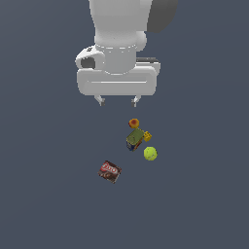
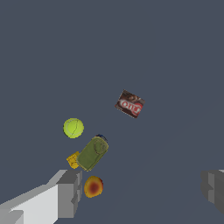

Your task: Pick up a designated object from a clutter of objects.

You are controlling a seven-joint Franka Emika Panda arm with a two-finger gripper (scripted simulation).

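The yellow-green tennis ball (image 1: 150, 153) (image 2: 73, 128) lies on the dark floor at the exterior view's right edge of the clutter. Beside it are a green-blue box (image 1: 135, 139) (image 2: 92, 153), a tiny yellow block (image 1: 147, 136) (image 2: 73, 160) and an orange-red round thing (image 1: 133, 123) (image 2: 93, 187). A dark brown-red box (image 1: 110, 171) (image 2: 130, 104) lies apart, toward the exterior view's left. My gripper (image 1: 118, 101) (image 2: 140, 192) hangs open well above the floor, nothing between its fingers (image 2: 68, 194). The orange-red thing sits nearest it.
Plain dark grey floor surrounds the small cluster on all sides. The arm's white body (image 1: 119, 44) fills the upper middle of the exterior view.
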